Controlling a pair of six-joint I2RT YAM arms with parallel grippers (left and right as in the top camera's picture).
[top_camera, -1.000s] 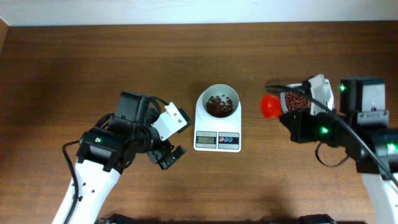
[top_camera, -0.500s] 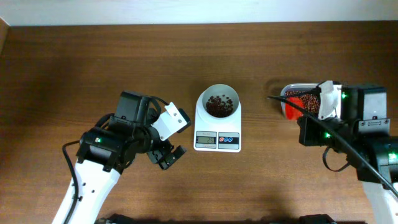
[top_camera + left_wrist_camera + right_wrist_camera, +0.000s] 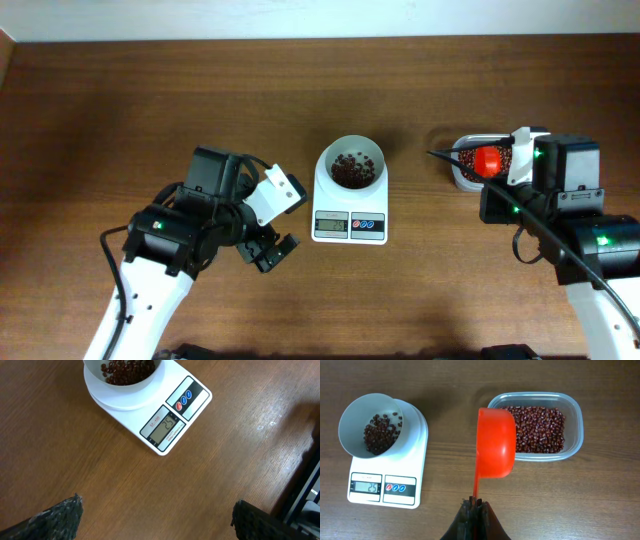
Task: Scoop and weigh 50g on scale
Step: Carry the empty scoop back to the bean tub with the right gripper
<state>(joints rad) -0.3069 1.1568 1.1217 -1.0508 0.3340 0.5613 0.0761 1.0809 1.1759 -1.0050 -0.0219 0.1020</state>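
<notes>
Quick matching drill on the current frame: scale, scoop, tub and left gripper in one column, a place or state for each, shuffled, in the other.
1. scale
2. scoop
3. tub
4. left gripper

A. open, holding nothing, above bare table
B. full of beans, in front of the right arm
C. held by its handle in the right gripper, over the tub
D. mid-table, with a bowl on top

Pairs: 1-D, 2-C, 3-B, 4-A
</notes>
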